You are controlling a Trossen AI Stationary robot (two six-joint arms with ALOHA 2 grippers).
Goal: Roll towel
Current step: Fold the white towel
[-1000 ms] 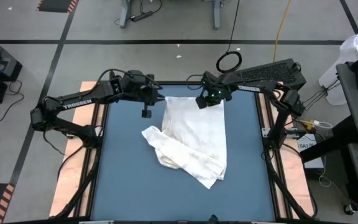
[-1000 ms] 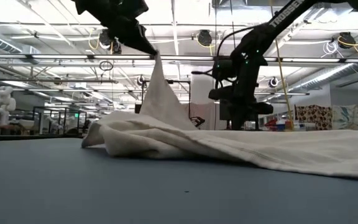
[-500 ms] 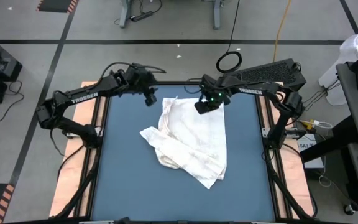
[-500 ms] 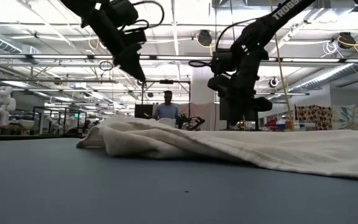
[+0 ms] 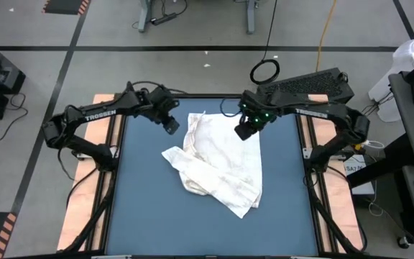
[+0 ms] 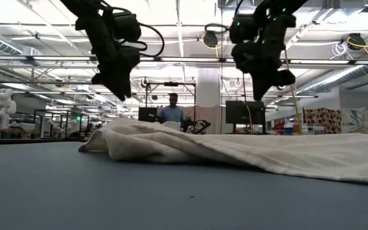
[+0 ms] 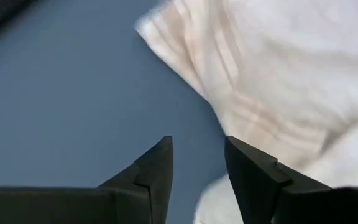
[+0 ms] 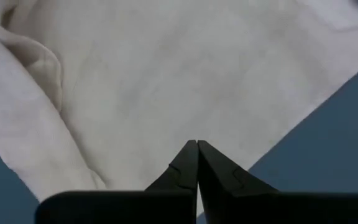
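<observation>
The white towel [image 5: 221,162] lies crumpled on the blue table, bunched and folded over along its left side and flatter toward the far right. In the low view the towel [image 6: 235,150] is a low wrinkled heap. My left gripper [image 5: 172,128] hovers open just off the towel's far-left corner [image 7: 166,25], with only blue table between its fingers [image 7: 197,149]. My right gripper [image 5: 243,133] is shut and hangs above the towel's far-right part [image 8: 166,74], clear of it [image 6: 262,94].
Bare blue table top [image 5: 142,201] lies left of the towel and toward the near edge. Wooden side rails [image 5: 95,180] border the table. A person [image 6: 173,110] stands far off in the room behind.
My left gripper has let go of the towel's far-left corner, which it held lifted in a peak; the corner has fallen back on the heap. The gripper has then rolled and sunk beside the towel. My right gripper has risen and moved toward the near edge, staying shut.
</observation>
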